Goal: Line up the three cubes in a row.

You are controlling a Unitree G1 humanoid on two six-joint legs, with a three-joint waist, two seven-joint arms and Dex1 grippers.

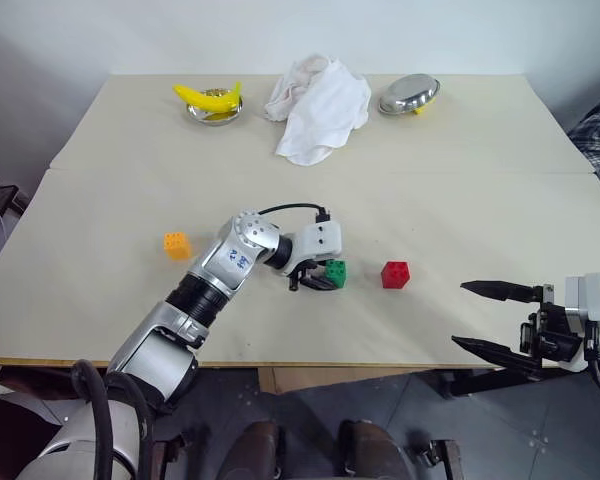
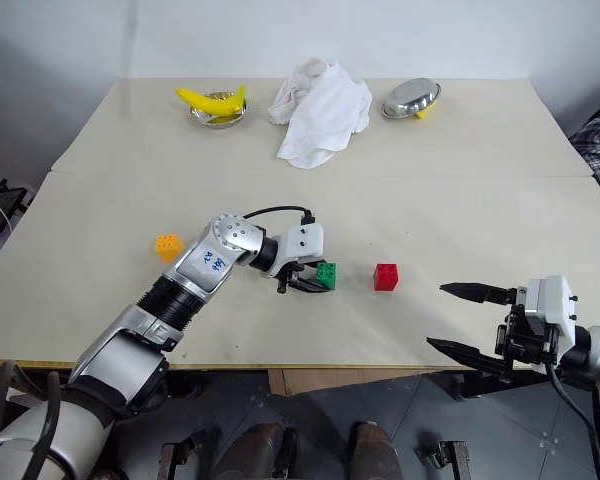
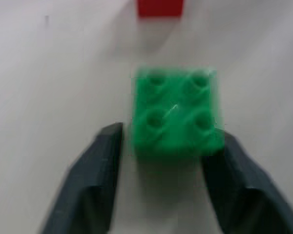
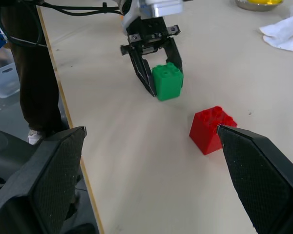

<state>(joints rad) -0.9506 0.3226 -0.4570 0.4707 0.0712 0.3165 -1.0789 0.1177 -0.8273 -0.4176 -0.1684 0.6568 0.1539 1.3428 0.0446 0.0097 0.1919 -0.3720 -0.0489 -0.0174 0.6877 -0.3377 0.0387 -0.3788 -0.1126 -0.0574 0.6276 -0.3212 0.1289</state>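
Green cube (image 1: 335,273) is bracketed by the half-open left gripper (image 1: 315,280), apparently released, w/ red cube (image 1: 395,274) at 3 o'clock for the row; right gripper (image 1: 492,318) is held wide open, empty.

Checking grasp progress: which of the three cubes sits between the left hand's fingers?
The green studded plastic cube; the red and orange cubes stand apart on either side.

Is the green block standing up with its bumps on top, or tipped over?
Standing up. The green block sits flat on the table with its four bumps facing up, between the left gripper's parted fingers.
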